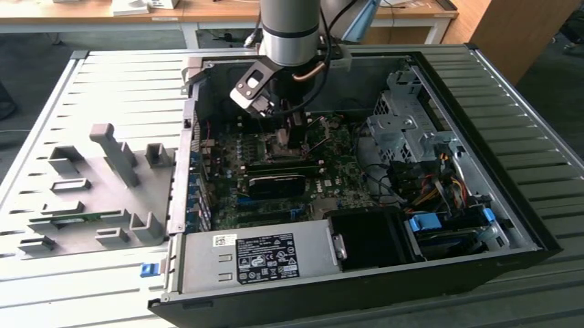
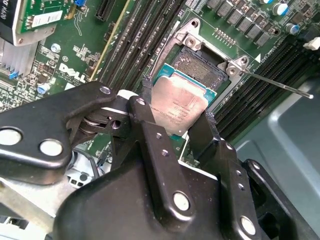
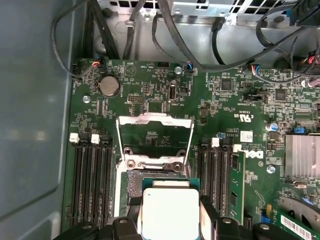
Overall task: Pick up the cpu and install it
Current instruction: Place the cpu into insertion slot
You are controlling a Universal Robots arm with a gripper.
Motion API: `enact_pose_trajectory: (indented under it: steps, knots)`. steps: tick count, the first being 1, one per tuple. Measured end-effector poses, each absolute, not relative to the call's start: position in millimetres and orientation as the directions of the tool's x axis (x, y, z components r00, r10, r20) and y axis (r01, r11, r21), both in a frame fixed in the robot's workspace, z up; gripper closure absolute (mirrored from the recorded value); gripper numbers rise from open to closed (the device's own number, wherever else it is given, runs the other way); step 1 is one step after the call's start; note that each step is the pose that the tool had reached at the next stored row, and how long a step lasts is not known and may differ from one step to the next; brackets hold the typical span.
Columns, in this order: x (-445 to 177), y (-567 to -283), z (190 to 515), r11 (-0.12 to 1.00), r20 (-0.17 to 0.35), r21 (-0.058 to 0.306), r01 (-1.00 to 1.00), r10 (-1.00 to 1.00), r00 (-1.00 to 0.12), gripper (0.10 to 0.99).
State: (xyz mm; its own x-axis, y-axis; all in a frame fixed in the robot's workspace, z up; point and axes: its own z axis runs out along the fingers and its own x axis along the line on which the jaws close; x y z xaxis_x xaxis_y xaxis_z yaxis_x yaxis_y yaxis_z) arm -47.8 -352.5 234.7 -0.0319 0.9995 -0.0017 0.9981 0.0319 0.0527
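Jaws: clenched on the cpu (image 2: 182, 100), one black finger (image 2: 148, 107) pressed to each of two opposite edges; the other two edges are free.
Gripper: seen in both wrist views (image 2: 179, 114) (image 3: 171, 220), and in the exterior view (image 1: 287, 133) reaching down inside the open computer case (image 1: 456, 75).
Cpu: between the jaws, silver lid facing the cameras, a thin green border showing round the lid.
Cpu socket (image 2: 200, 65): directly beyond the jaws; the chip overlaps its nearer part, the farther part with the pin field lies bare. Whether chip and socket touch, I cannot tell.
Load plate (image 3: 154, 135): past the socket from the jaws, swung open, leaving the way onto the socket unblocked.
Lever (image 2: 280, 82): a thin metal rod, swung out to one side of the jaws.
Room to move: two banks of memory slots (image 3: 92, 185) run close along either side of the jaws; loose black cables (image 3: 150, 30) lie well beyond, at the case wall.
Surface: green motherboard (image 3: 225, 100) on the case floor; the case rests on a slatted metal table (image 1: 529, 137).
Counts: one cpu, one socket, one coin cell (image 3: 108, 86), one finned heatsink (image 3: 302, 155).
Outside the case: a grey fixture plate (image 1: 82, 205), well apart from the jaws.
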Motion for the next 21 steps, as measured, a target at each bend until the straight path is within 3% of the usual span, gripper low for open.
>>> enact_pose_trajectory:
  steps: [21]
  knots:
    - [-48, -345, 219, 0.027, -0.002, 0.053, 0.998, 1.000, -0.027, 0.545]
